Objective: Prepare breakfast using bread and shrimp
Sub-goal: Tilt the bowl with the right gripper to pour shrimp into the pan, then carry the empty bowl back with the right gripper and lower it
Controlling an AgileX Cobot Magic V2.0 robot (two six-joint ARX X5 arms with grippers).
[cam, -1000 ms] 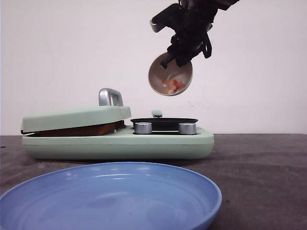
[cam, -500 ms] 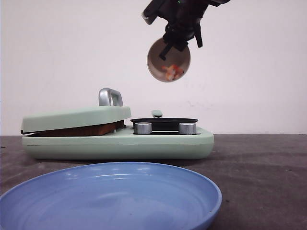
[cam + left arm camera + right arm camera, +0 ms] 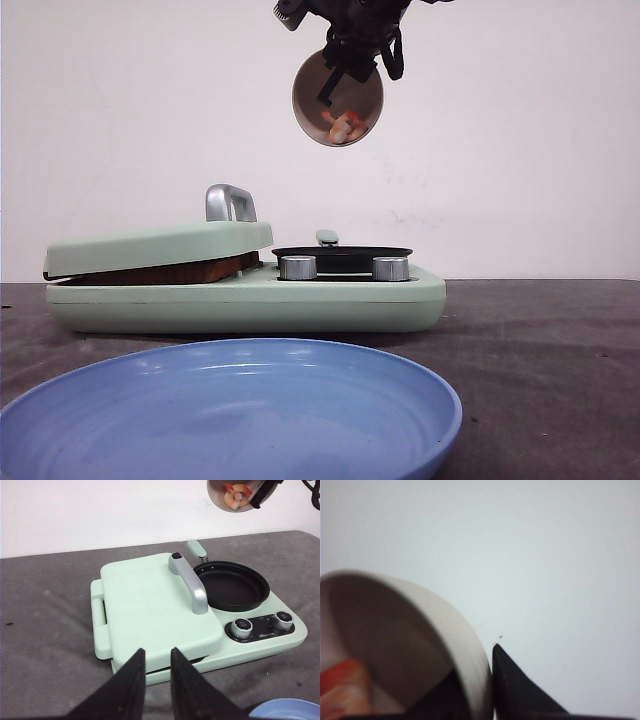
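- Small print sits between the knobs on the mint-green cooker (image 3: pixel 150 625), but it is too tiny to read; no other writing shows.
- One cooker stands on the dark bench (image 3: pixel 540 330), with two silver knobs (image 3: pixel 243 627) on its front panel and one round black pan (image 3: pixel 231 585) set in its right part.
- One flat lid (image 3: pixel 160 245) with a silver handle (image 3: pixel 190 582) lies tilted over the left part; a brown crust edge of the bread (image 3: pixel 165 272) shows in the gap beneath it.
- One blue plate (image 3: pixel 230 410) lies nearest the camera.
- One white bowl (image 3: pixel 338 98) is held tipped, high above the pan, by the right claw (image 3: pixel 350 55), clamped on its rim; orange-and-white shrimp (image 3: pixel 345 125) lie inside, their number unclear.
- The left claw (image 3: pixel 157 680) hangs before the cooker with a narrow gap between its fingers, gripping nothing.
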